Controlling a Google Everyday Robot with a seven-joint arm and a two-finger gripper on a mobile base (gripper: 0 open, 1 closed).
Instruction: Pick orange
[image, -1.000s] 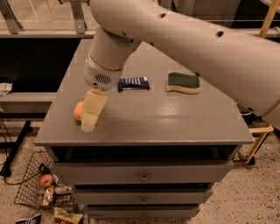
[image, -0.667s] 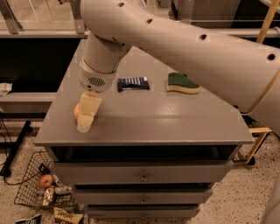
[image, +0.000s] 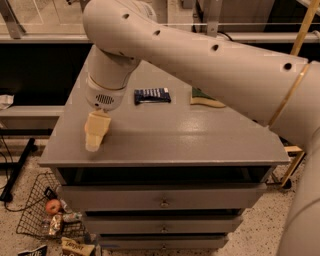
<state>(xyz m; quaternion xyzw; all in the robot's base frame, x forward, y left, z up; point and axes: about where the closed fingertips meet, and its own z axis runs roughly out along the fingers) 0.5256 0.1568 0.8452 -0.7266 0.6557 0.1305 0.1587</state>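
Camera view: looks down from the front onto a grey flat-topped metal cabinet (image: 175, 135) with stacked drawers beneath it.
Arm: a thick white arm with round holes and a gold band (image: 210, 55) reaches in from the right and bends down over the cabinet's left side.
Gripper: the cream-coloured two-finger gripper (image: 94, 142) hangs from the white wrist and points down at the front left corner of the top, its tip close to the front edge.
Grip: cannot tell whether it is spread or pressed together; it shows as 1 pale block.
Orange: its edges show on both sides of the gripper's fingers.
Snack: a dark blue wrapped bar with white print (image: 152, 95) lies flat at the back middle of the top, well apart from the gripper.
Sponge: a green sponge with a yellow underside (image: 206, 98) lies to the right of the bar, partly hidden by the arm.
Floor: a black wire basket (image: 35, 215) stands at the lower left, with a small red apple (image: 52, 206) in it.
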